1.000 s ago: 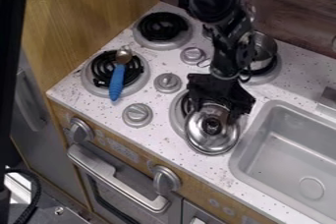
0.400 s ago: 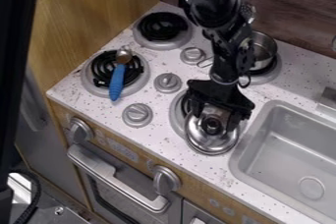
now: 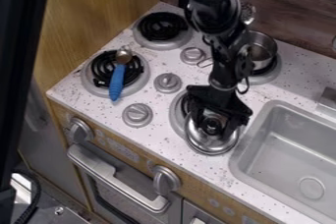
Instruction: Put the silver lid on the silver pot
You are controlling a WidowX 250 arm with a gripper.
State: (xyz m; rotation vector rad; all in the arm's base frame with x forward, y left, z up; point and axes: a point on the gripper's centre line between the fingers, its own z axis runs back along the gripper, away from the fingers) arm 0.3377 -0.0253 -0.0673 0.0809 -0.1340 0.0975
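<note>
Hand (image 3: 212,130) lower, open astride knob (image 3: 212,126) of silver lid (image 3: 211,146) (sink rim (image 3: 240,158) close by)

Counter (image 3: 156,138), white w/ dark specks. Spoon (image 3: 116,81), blue handle, resting on front-L coil burner (image 3: 99,66); rear-L coil burner (image 3: 161,26) behind. Round gray knobs (image 3: 168,83), 3 in no., btwn L & R burners. Sink (image 3: 295,147), gray, at R. Oven handle (image 3: 115,179) & 2 front knobs (image 3: 165,180) below counter edge. Metal utensil (image 3: 247,13) nr wood-grain back wall (image 3: 289,16).

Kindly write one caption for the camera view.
Gripper over the silver lid, silver pot uncovered on the burner behind.
</note>
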